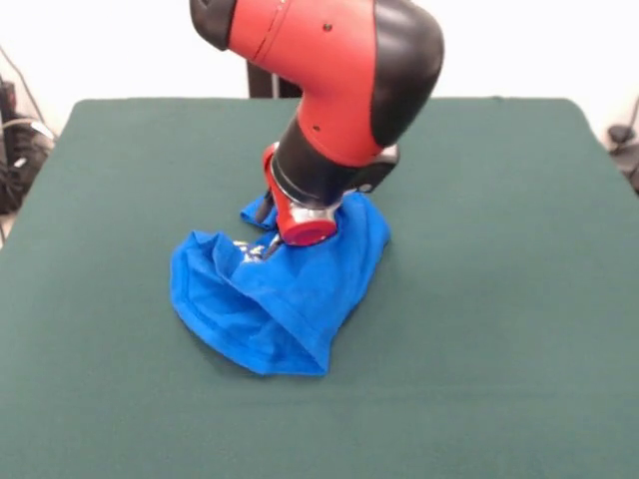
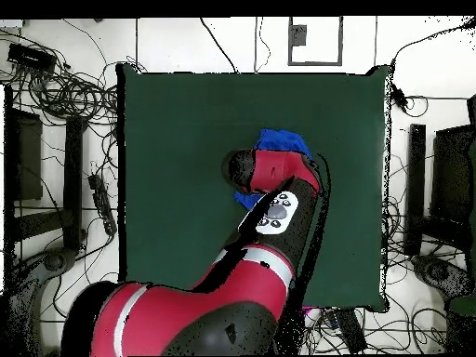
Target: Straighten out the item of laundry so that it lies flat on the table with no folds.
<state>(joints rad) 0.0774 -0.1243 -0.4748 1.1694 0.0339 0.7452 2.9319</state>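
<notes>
The item of laundry (image 1: 290, 299) is a bright blue cloth bunched into a crumpled mound near the middle of the dark green table (image 1: 499, 299). A whitish print shows on it by my gripper's fingers. My gripper (image 1: 260, 249) comes down into the mound's upper left part, its dark tips at the fabric, and folds radiate from them, but it is open, not shut on the cloth. In the overhead view my arm covers most of the item of laundry (image 2: 284, 141). Only blue patches show above the arm and at its left side, and the gripper is hidden there.
The green table (image 2: 177, 167) extends well beyond the cloth on every side. Off the table lie cables and dark equipment (image 2: 56, 93) at the left, and more gear (image 2: 437, 186) at the right.
</notes>
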